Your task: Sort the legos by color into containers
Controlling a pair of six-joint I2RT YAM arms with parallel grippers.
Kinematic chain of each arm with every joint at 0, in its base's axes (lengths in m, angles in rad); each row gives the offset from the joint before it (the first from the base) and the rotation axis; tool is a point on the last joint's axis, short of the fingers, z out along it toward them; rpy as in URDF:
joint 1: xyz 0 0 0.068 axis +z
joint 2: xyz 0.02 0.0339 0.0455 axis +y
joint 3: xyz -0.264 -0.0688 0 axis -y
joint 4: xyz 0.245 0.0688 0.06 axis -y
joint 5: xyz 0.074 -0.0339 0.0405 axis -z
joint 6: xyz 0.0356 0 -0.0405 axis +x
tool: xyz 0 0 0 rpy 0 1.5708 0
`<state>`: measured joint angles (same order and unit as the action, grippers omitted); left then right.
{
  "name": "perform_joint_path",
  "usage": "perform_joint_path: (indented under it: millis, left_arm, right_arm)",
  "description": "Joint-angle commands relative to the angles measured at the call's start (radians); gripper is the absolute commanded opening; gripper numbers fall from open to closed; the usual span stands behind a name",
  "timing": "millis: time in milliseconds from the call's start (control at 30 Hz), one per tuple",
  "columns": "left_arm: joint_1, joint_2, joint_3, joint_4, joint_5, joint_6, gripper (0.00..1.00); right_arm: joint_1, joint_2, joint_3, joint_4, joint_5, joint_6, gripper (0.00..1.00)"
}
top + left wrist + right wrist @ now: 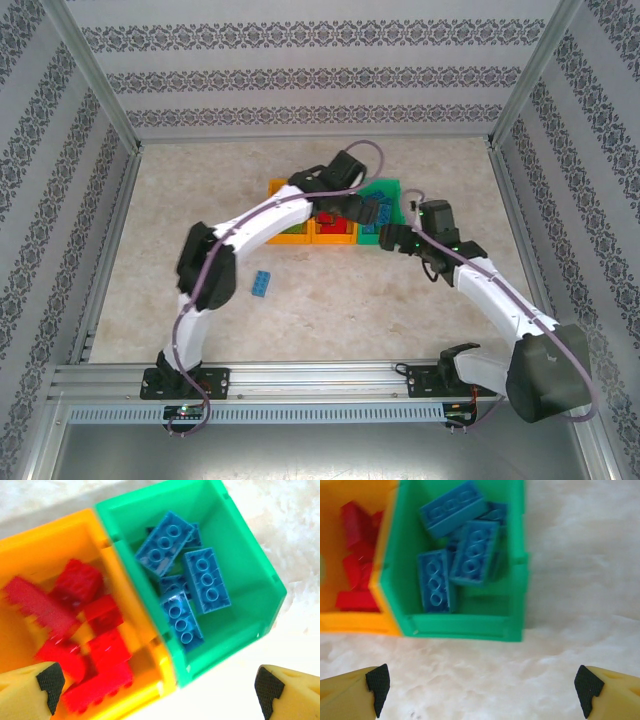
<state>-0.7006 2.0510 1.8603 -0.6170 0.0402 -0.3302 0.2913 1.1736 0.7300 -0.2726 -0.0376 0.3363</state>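
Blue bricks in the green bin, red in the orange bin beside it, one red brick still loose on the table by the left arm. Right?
Not quite. The loose brick on the table by the left arm is blue, not red, as the top external view shows. The rest holds: the blue bricks are in the green bin and the red bricks are in the orange bin beside it.

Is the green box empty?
No. The green box holds several blue bricks, piled loosely inside it.
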Motion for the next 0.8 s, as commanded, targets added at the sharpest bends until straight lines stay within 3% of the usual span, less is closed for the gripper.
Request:
perform_joint_path:
  millis: [0, 167, 333, 533, 767]
  left_arm:
    - [0.091, -0.207, -0.202, 0.157, -0.039, -0.065, 0.99]
    - [0.223, -0.453, -0.527, 0.208, -0.083, -0.105, 0.99]
    - [0.331, -0.648, -0.761, 0.194, -0.161, -0.116, 0.99]
    - [0.465, -0.790, -0.959, 0.165, -0.223, -0.145, 0.99]
    - [0.593, -0.851, -1.102, 0.178, -0.215, -0.165, 0.99]
  right_arm:
    - [0.128, 0.027, 0.043, 0.006, 0.056, -0.001, 0.97]
    - [0.367, 0.208, 0.177, -0.074, 0.155, 0.200, 0.93]
    - [0.586, 0.418, 0.301, -0.019, 0.212, 0.415, 0.94]
    - [0.731, 0.729, 0.612, -0.123, 0.174, 0.540, 0.93]
    - [0.780, 0.894, 0.781, -0.202, 0.173, 0.605, 0.91]
